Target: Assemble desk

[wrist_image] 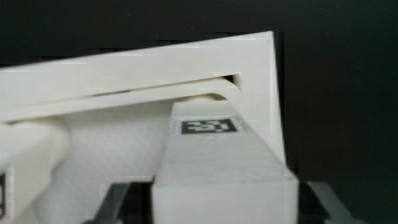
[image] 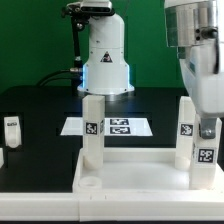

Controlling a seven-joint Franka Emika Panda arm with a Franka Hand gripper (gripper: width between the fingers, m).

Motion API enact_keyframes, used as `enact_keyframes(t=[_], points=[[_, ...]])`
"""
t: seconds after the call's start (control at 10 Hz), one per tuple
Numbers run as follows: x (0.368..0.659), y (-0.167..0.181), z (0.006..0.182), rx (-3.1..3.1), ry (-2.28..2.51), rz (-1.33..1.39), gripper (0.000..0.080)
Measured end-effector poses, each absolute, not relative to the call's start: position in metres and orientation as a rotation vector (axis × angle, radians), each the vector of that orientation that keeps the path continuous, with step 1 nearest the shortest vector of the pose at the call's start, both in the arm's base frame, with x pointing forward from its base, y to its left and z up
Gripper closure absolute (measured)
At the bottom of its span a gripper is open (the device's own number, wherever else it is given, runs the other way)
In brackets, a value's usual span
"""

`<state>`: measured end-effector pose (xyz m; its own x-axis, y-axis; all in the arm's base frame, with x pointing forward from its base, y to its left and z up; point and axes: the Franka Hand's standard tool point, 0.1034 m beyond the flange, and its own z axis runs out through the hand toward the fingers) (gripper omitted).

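The desk panel (image: 140,172), white and rimmed, lies flat at the front of the black table. Two legs stand upright on it, one (image: 93,125) at the exterior view's left and one (image: 186,125) at its right. My gripper (image: 206,133) comes down from above just beside the right one and is shut on a third tagged leg (image: 205,155), which reaches down to the panel. In the wrist view this leg (wrist_image: 217,150) runs between my fingers (wrist_image: 121,200) toward a corner of the panel (wrist_image: 107,100). An open round hole (image: 88,184) shows at the panel's front left corner.
Behind the panel lies the marker board (image: 116,126), and the robot base (image: 106,55) rises further back. Another white tagged leg (image: 12,128) lies near the table's edge at the exterior view's left.
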<state>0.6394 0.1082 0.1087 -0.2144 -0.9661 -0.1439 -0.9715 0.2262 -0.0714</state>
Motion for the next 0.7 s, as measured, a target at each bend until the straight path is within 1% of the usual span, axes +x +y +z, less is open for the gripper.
enact_keyframes(t=[0.4,0.5,0.6,0.7], points=[[0.640,0.104,0.109,-1.761,2.413,0.054,0.0509],[0.641,0.103,0.111,-1.765,2.406,0.051,0.0324],[0.647,0.092,0.126,-1.866,2.302,0.021,0.0324],[0.654,0.074,0.148,-1.912,2.227,-0.016,0.0181]])
